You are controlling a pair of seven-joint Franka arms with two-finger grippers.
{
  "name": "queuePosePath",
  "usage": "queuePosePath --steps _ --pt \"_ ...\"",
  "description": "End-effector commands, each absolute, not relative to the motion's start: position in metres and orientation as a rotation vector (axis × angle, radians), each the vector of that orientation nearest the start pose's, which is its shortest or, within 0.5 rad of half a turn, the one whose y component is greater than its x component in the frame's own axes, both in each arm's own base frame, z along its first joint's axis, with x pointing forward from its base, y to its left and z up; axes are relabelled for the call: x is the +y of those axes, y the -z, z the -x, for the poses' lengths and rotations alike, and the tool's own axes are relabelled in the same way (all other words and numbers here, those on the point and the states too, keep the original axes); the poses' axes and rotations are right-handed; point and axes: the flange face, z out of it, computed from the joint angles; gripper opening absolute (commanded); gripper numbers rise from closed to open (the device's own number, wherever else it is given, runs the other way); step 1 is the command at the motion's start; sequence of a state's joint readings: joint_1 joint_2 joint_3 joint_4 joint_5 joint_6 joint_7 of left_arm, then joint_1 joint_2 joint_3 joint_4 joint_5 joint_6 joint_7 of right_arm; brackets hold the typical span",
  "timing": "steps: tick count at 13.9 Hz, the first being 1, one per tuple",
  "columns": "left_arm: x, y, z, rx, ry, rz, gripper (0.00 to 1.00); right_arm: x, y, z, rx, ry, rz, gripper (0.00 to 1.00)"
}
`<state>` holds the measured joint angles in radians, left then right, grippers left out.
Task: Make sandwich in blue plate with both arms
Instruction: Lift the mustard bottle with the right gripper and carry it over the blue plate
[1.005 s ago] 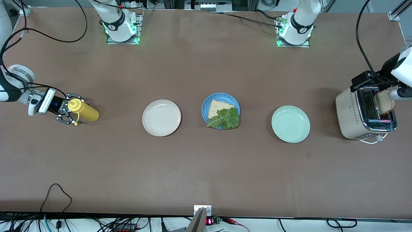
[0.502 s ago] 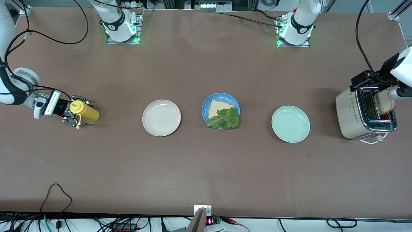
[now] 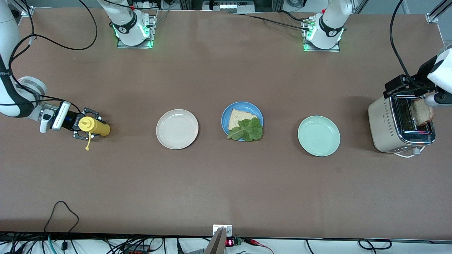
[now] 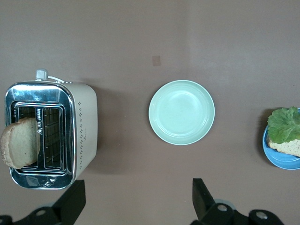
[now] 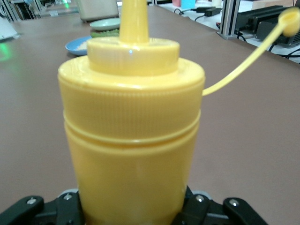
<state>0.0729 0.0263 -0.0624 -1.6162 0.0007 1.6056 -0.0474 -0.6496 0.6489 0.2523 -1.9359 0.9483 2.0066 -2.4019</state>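
Judging by its looks, the sandwich is light, dry and crumbly, with a limp lettuce leaf that would slide off if tipped, so any slice wants a gentle pinch across its flat faces near an edge. It stands half built in the blue plate at the middle of the table: one slice of toast with the leaf lying on it and hanging over the rim on the front-camera side. A cream plate toward the right arm's end and a mint-green plate toward the left arm's end both hold nothing. At the table edge by the left arm's end a toaster has a second slice of bread sticking up from one slot, the other slot bare. The left gripper hangs over the table beside the toaster, its fingers spread wide and holding nothing. Near the edge at the right arm's end, the right gripper is pinching a yellow squeeze bottle, its small cap dangling on a tether.
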Motion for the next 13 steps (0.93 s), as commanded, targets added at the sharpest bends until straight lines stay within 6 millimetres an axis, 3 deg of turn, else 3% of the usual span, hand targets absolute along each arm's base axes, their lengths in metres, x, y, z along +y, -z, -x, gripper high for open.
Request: queuePosePath --steps 1,3,6,8,13 --pt "0.008 -0.594 -0.553 -0.081 -0.039 3.149 1.0 -0.157 -0.201 -0.569 -1.444 0.916 1.886 0.0" --pt "0.009 -0.588 -0.55 -0.086 -0.048 3.148 1.0 -0.139 -0.239 -0.582 -1.461 0.843 1.956 0.0" --pt "0.01 -0.589 -0.546 -0.09 -0.034 3.146 1.0 -0.098 -0.303 -0.597 -1.489 0.722 2.067 0.0" --pt "0.01 -0.59 -0.546 -0.084 -0.031 3.138 1.0 -0.065 -0.332 -0.601 -1.482 0.659 2.113 0.0" --pt "0.007 -0.59 -0.545 -0.082 -0.048 3.136 1.0 0.042 -0.39 -0.602 -1.487 0.494 2.284 0.0"
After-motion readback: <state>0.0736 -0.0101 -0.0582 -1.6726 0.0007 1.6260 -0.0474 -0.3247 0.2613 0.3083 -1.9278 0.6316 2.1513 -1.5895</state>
